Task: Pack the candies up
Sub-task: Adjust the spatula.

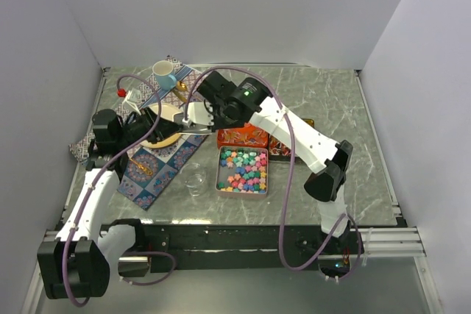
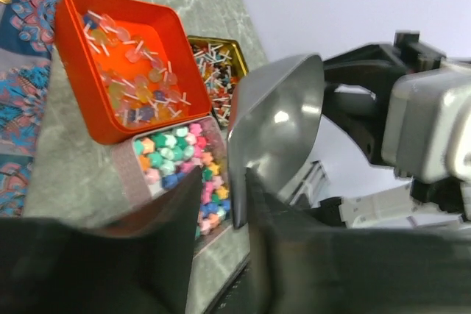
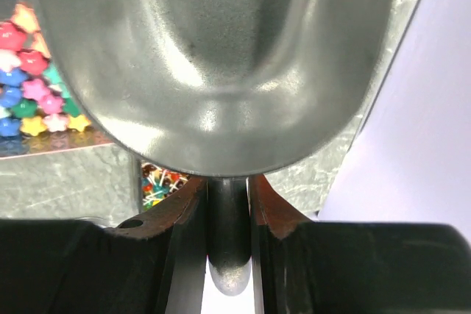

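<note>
Pastel star candies [image 1: 243, 170] fill a silver tin; they also show in the left wrist view [image 2: 184, 167] and the right wrist view [image 3: 29, 86]. Small round lollipops lie in an orange tin [image 1: 243, 137]. Red-white-blue pieces [image 2: 217, 71] fill a dark tin to the right of it. My right gripper [image 3: 228, 182] is shut on the handle of the silver scoop [image 3: 213, 56] and holds it in the air, left of the tins [image 1: 190, 129]. The scoop looks empty. My left gripper [image 2: 224, 189] is open, and the scoop's bowl rim [image 2: 280, 123] sits between its fingers, against the right one.
A tan plate [image 1: 168, 126] sits on a patterned cloth [image 1: 158, 170] under the left gripper. A blue cup [image 1: 164, 73] stands at the back. A small clear glass [image 1: 195, 178] stands left of the silver tin. White walls enclose the marble table [image 1: 331, 101].
</note>
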Robot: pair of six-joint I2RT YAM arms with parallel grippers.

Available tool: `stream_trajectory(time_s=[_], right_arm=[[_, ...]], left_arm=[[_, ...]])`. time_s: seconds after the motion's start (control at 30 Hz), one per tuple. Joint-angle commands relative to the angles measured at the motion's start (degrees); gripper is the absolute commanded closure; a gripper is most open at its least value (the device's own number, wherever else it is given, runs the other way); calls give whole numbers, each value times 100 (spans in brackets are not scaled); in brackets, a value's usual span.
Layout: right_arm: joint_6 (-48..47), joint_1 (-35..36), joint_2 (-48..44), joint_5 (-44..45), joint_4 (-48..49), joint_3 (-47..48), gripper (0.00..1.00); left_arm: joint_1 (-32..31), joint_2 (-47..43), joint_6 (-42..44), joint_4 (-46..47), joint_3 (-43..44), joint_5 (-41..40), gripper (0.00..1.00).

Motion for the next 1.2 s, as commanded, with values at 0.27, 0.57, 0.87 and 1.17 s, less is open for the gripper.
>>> stream_trajectory(time_s=[0.27,0.57,0.87,1.17], right_arm=[[-298,245,-1808,-1955,538,-1393,100],[589,227,-2459,-2458,1365,-2193,76],[397,218,-2731,-1905,1628,-2940,64],[264,201,-3531,-1518,3016,-4347,52]], left_arm=[[-29,407,-430,1551,-213,1099,99],[-20,980,-1125,2432,-187,2409,99],[147,1392,-1685,2966,-72,2682,99],[156,1797,-1485,2529,314,3087,99]])
